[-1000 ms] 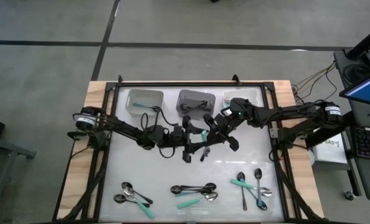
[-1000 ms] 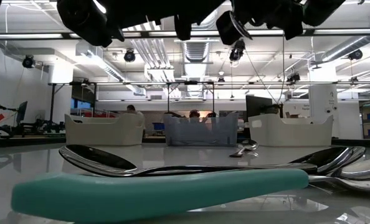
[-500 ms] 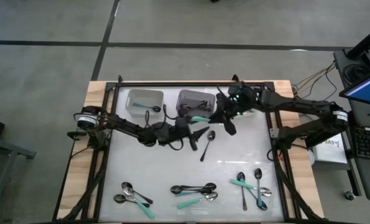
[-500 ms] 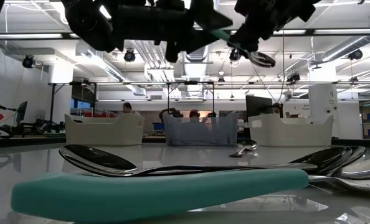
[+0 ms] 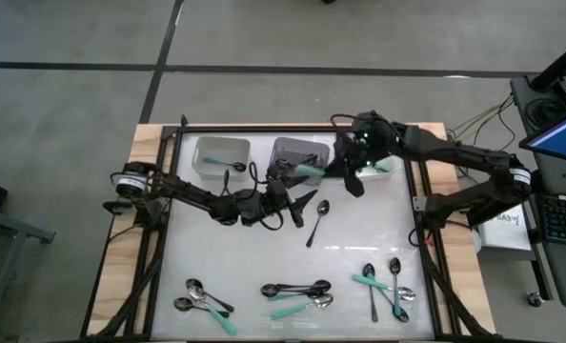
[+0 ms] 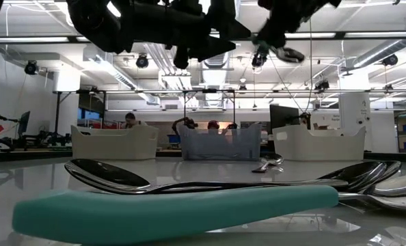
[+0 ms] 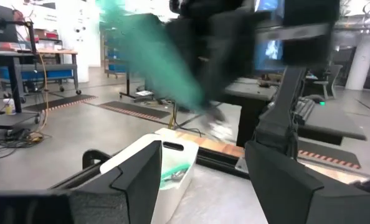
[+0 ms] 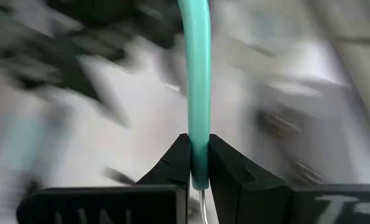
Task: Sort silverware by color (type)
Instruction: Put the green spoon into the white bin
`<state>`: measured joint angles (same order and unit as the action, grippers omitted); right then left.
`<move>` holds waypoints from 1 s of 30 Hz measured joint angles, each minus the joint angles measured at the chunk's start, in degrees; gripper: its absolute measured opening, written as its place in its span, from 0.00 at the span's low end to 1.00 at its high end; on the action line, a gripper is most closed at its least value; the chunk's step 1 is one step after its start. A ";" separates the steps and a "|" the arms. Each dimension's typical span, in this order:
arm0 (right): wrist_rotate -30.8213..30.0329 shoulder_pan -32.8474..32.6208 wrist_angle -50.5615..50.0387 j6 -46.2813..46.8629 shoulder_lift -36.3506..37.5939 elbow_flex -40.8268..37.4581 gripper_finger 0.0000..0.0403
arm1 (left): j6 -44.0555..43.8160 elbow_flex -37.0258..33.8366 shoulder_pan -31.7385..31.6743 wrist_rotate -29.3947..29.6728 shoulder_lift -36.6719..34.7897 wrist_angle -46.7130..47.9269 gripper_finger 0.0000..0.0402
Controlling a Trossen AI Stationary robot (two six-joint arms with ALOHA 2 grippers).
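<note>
Shifted toward upper right of overhead frame since earlier picture: right gripper (image 5: pixel 348 170), clamped on teal-handled spoon (image 5: pixel 309 170), now over gap between grey bin (image 5: pixel 297 151) and white bin (image 5: pixel 383 157). Left gripper (image 5: pixel 300 202), fingers spread, empty, centre frame beside a loose black spoon (image 5: pixel 317 220). Risk: pinch near spoon's neck; possible slip, wrong bin.

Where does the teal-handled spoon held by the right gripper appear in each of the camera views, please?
High view: teal-handled spoon by the middle grey bin, top centre.
Low view: top, right of centre, its bowl showing under the dark arms.
Left wrist view: blurred teal streak, upper left.
Right wrist view: centre, handle running up from the shut right gripper.
Shared landmark: the right gripper.
</note>
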<state>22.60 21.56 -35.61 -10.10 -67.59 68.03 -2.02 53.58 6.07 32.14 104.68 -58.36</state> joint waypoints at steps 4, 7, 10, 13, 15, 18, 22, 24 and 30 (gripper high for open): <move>-19.72 1.50 -9.25 -4.30 -0.26 2.09 0.06 | -0.24 -0.01 0.00 0.37 0.00 0.41 0.53; -23.31 4.54 -13.49 -4.70 -1.12 1.01 0.06 | -0.39 -0.02 -0.02 0.58 0.00 0.43 0.53; -23.83 8.32 -14.65 -4.74 -2.21 -1.67 0.06 | -0.54 -0.04 0.02 0.83 0.02 0.43 0.53; -26.63 12.41 -14.72 -4.98 -3.57 -4.87 0.06 | -1.60 -0.04 0.23 0.87 0.02 0.43 0.53; -27.78 15.14 -14.78 -5.01 -4.43 -6.77 0.06 | -1.68 -0.04 0.44 0.85 0.02 0.47 0.53; -27.94 18.69 -14.73 -4.97 -5.39 -8.82 0.06 | -1.70 -0.04 0.79 0.85 0.02 0.46 0.53; -27.79 21.64 -14.72 -4.98 -5.73 -10.89 0.06 | -1.70 -0.04 0.90 0.87 0.04 0.47 0.53; -27.79 22.32 -14.67 -4.55 -5.73 -11.18 0.06 | -1.70 -0.07 0.87 0.87 0.04 0.48 0.53; -27.77 22.51 -14.45 -2.42 -5.62 -11.08 0.22 | -1.73 -0.07 0.85 0.92 0.04 0.80 0.53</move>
<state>-5.17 44.07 -50.06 -12.52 -73.21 56.95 -3.75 53.52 6.92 33.06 104.73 -57.56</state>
